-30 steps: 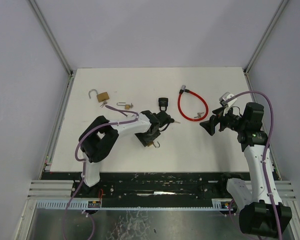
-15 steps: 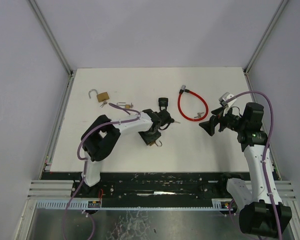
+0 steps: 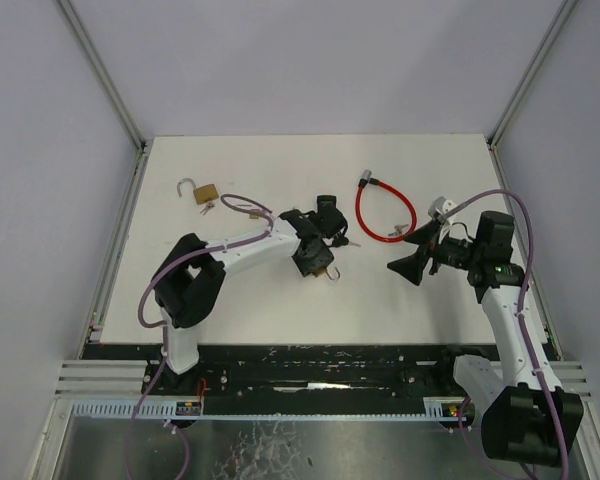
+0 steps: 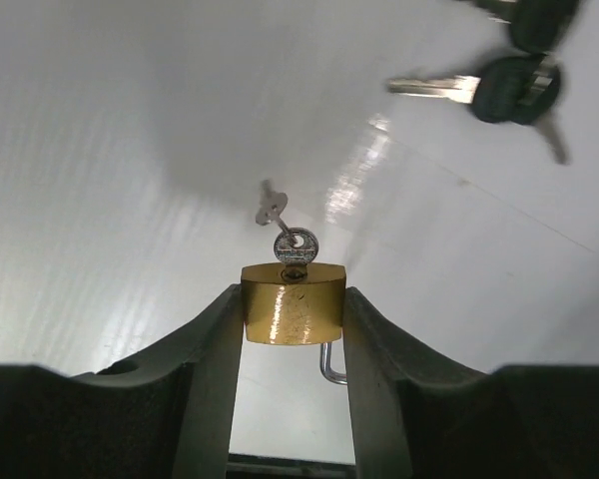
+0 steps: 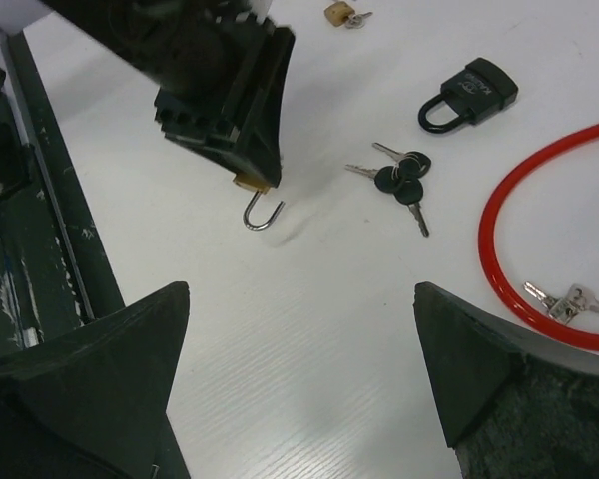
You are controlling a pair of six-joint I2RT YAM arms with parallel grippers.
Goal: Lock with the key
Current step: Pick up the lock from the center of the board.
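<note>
Your white table [image 3: 230,310] carries everything. Your left gripper [image 3: 315,258] sits near the middle of it, clamped on the small brass padlock [image 4: 293,304]; from the left wrist view the lock's body is pinched squarely between the two fingers [image 4: 215,349], narrow sides against the pads. Your right gripper [image 3: 408,255] hovers well apart to the right, its jaws spread wide and holding nothing.

The red cable lock [image 3: 385,210] lies looped between the two grippers, towards the far side. The black padlock [image 5: 469,93] lies closed just beyond your left gripper. A larger brass padlock [image 3: 202,192] with its shackle open lies at the far left.

On the held lock, the shackle [image 5: 264,215] is open and hangs free below the fingers. A silver key [image 4: 296,244] sits in its keyhole, facing away from the wrist. A bunch of black-headed keys [image 5: 399,180] lies on the table just beside the gripper, not touching it.
</note>
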